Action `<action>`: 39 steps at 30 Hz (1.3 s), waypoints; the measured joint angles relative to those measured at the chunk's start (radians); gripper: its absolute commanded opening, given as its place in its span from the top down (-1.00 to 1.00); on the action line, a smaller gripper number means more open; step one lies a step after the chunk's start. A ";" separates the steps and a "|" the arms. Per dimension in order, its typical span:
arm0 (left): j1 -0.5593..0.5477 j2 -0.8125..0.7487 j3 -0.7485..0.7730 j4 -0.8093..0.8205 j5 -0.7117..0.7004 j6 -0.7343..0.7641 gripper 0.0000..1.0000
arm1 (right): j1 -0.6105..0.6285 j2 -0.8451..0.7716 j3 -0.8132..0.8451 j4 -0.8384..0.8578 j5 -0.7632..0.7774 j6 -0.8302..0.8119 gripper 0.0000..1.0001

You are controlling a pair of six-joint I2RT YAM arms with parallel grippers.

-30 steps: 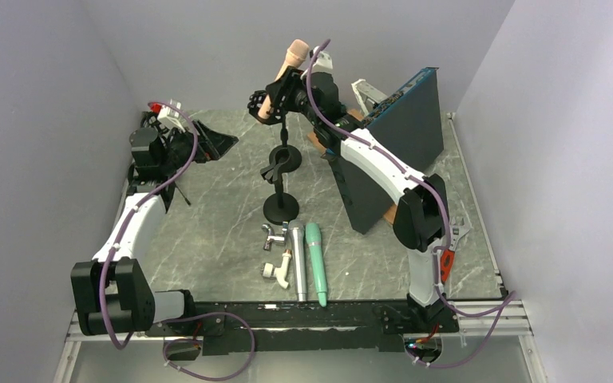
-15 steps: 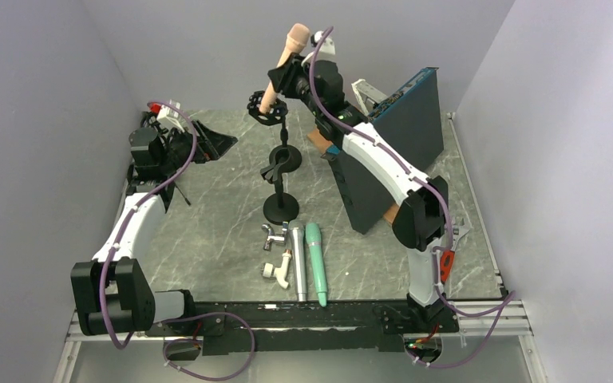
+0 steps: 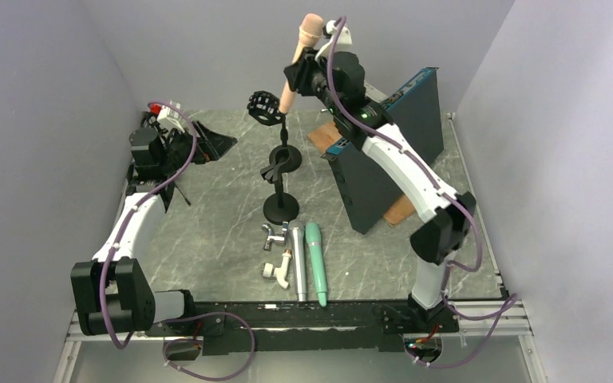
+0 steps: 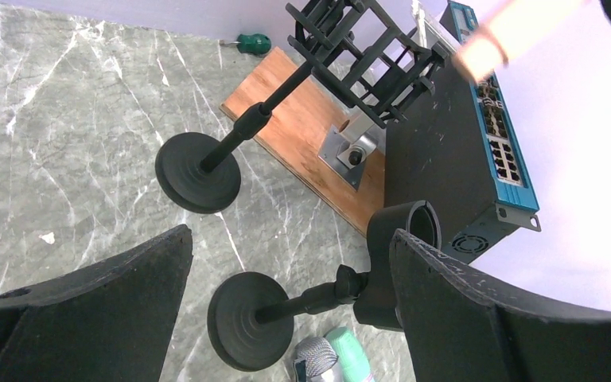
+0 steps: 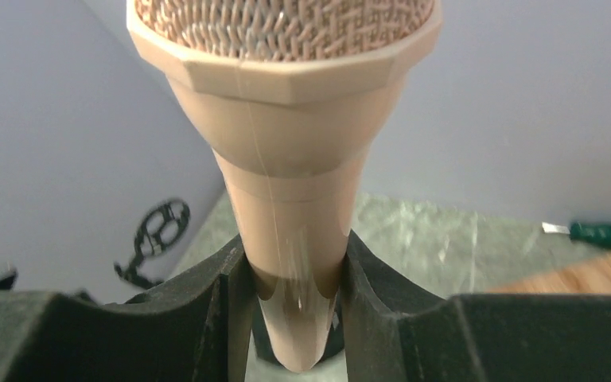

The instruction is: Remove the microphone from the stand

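Microphone clenched in right tool, near upright, tail just right of cradle atop stand; left tool released, well apart.

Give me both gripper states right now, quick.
Left gripper: open, holding nothing.
Right gripper: closed on the peach microphone.
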State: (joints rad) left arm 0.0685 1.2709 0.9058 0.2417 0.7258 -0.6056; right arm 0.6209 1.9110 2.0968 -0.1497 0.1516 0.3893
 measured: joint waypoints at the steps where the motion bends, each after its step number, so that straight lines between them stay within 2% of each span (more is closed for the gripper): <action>1: 0.000 0.000 0.000 0.000 0.001 -0.001 -0.93 | 0.000 -0.038 -0.047 -0.017 -0.006 -0.003 0.87; 7: 0.000 0.002 0.000 0.003 0.008 -0.013 -0.93 | 0.019 -0.349 -0.395 -0.092 -0.047 -0.007 0.89; 14: -0.011 0.007 0.006 0.000 0.013 -0.016 -0.93 | 0.164 -0.639 -0.609 -0.185 -0.040 -0.047 0.89; 19: -0.027 0.022 0.017 0.000 0.029 -0.019 -0.94 | 0.191 -0.781 -0.824 -0.235 -0.055 -0.040 0.90; 23: -0.044 0.023 0.019 -0.002 0.031 -0.016 -0.94 | 0.215 -0.821 -1.023 -0.304 -0.070 -0.012 0.91; 28: -0.060 0.023 0.026 -0.006 0.040 -0.016 -0.95 | 0.278 -0.836 -1.196 -0.357 -0.097 0.043 0.87; 33: -0.066 0.043 0.035 -0.011 0.050 -0.008 -0.95 | 0.306 -0.904 -1.330 -0.338 -0.105 0.121 0.86; 39: -0.092 0.078 0.055 -0.021 0.077 -0.008 -0.95 | 0.307 -0.907 -1.474 -0.280 -0.079 0.244 0.84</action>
State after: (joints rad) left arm -0.0235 1.3491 0.9607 0.2211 0.8024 -0.6140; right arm 0.9276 1.0042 0.6224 -0.4294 0.0727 0.6334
